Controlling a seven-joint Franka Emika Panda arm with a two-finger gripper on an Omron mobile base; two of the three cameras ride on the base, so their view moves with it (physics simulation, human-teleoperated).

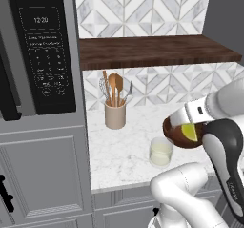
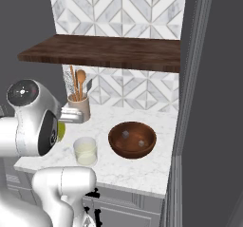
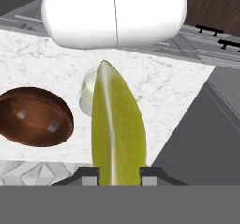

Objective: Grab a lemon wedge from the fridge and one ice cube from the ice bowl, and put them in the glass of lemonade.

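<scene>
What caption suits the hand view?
Gripper holds lemon wedge above the counter, near glass and bowl.

A beige pot (image 1: 115,116) stands on the white marble table (image 1: 119,150), near the back wall. Wooden spoons (image 1: 115,86) and a whisk stick up out of the pot. The wall (image 1: 143,5) behind has grey and white tiles in a zigzag pattern. A dark brown wooden shelf (image 1: 157,50) hangs on the wall above the table. A black microwave (image 1: 45,46) with a small clock sits high up on the left. Under it is a light grey cabinet door (image 1: 43,174).
</scene>
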